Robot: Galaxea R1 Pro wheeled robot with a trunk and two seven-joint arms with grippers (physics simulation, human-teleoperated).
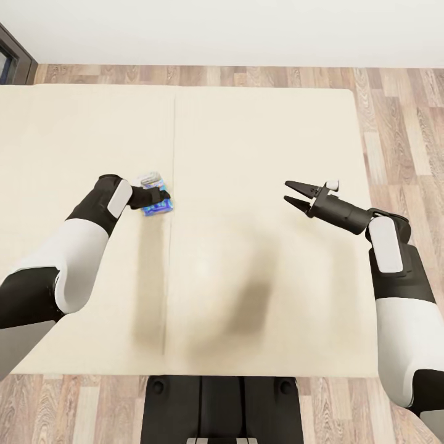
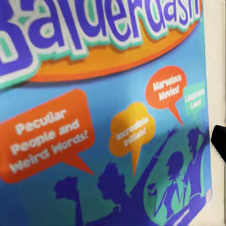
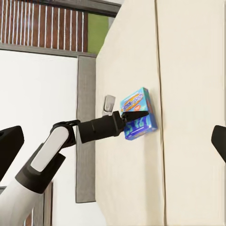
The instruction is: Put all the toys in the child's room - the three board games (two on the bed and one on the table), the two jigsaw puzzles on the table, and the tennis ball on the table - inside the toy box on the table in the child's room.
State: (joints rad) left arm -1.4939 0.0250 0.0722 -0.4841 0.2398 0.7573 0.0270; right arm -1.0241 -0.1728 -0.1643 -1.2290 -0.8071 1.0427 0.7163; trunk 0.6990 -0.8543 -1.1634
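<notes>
Right gripper (image 1: 287,191) hovered over bed (image 1: 259,135), jaws apart, nothing held, likely kept clear. Left gripper (image 1: 161,198) reached over small blue board game (image 1: 155,206) lying on mattress beside centre seam; jaw state indiscernible, probably lining up grasp.

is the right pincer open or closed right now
Open. In the head view the right pincer has its two dark fingers spread in a V over the bed, with nothing between them.
</notes>
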